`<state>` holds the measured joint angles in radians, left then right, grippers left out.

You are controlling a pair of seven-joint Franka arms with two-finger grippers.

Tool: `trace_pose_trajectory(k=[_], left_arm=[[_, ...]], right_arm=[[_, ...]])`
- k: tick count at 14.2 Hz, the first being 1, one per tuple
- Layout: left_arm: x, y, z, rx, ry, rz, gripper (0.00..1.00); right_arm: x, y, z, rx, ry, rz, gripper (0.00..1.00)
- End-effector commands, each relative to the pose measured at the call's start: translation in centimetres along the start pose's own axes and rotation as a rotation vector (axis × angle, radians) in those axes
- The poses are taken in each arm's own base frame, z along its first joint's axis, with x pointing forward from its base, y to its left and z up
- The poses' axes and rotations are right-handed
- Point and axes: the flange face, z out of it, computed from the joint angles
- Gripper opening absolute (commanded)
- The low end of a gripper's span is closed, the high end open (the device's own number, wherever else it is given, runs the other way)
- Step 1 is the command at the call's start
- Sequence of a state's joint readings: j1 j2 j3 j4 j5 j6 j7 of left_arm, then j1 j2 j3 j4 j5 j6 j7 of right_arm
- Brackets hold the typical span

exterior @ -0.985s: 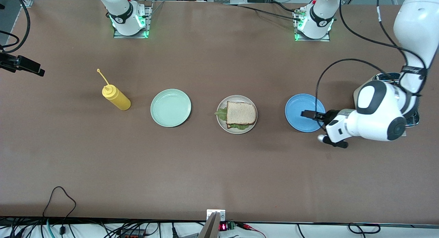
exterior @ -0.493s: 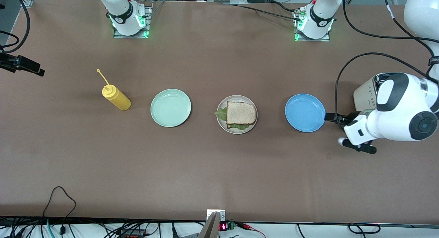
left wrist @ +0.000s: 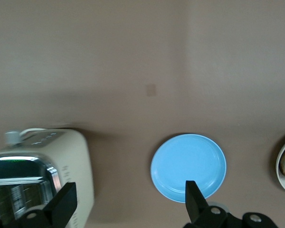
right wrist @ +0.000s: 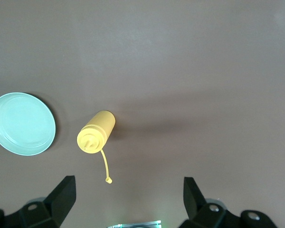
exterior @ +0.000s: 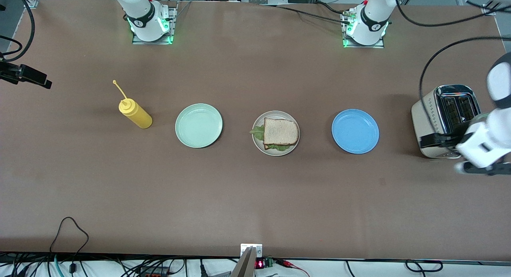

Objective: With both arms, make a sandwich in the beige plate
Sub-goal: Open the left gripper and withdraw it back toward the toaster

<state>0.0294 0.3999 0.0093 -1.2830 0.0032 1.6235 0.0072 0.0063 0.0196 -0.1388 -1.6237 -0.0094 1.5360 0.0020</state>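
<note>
The brown table [exterior: 255, 197] fills almost the whole front view. The bases of the two arms stand along its top edge. The right arm's gripper shows at the left edge of the frame. The left arm [exterior: 487, 143] reaches down at the edge of the frame on its own end of the table, about at middle height.

Below this arm stands a silver toaster [exterior: 451, 105] with two dark slots on top. It is the largest thing on the table.

Across the middle of the frame lies a row of three round plates, well apart from each other. The blue plate [exterior: 355, 131] is nearest to the toaster and the pale green plate [exterior: 198, 125] lies toward the right arm's end. The beige plate [exterior: 258, 143] lies between them, at the centre of the frame.

The sandwich [exterior: 280, 132] lies in the beige plate. Its top slice of bread is flat, and a green lettuce leaf [exterior: 258, 131] shows out from under it.

A yellow squeeze bottle [exterior: 135, 114] stands beside the green plate, toward the right arm's end. Its cap hangs on a thin strap.

The left gripper [left wrist: 130, 186] is up over the toaster and the table just beside it. Its fingers [left wrist: 61, 204] are wide apart and hold nothing. The right gripper [right wrist: 128, 183] hangs high over the bare table near the yellow bottle, also with its fingers [right wrist: 64, 192] apart and with nothing between them.
</note>
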Motion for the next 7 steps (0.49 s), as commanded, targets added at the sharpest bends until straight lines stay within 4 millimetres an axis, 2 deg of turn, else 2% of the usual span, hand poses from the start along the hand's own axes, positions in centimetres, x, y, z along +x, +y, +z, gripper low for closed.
trace_pose_trajectory(k=[1,2,4,6,7], left_arm=[[-3.5,-1.0,-5.0,-0.018,0.047,-0.036,1.00],[-5.0,-1.6,-6.3,-0.026,0.057,-0.052,1.00],[-7.1,-1.5,-7.3,-0.033,0.064,-0.059,1.00],[-8.1,-1.2,-7.2,-0.032,0.061,-0.054,1.00],[-8.4,-1.9,-6.6,-0.033,0.063,-0.062,1.00]], right_arm=[[-0.2,0.6,-0.5,-0.003,-0.003,0.004,1.00],[-0.3,0.9,-0.4,-0.002,-0.005,0.008,1.00],[-0.1,0.9,-0.3,-0.003,-0.005,0.010,1.00],[-0.1,0.6,-0.2,-0.003,-0.005,0.005,1.00],[-0.1,0.6,-0.2,-0.003,-0.005,0.005,1.00]])
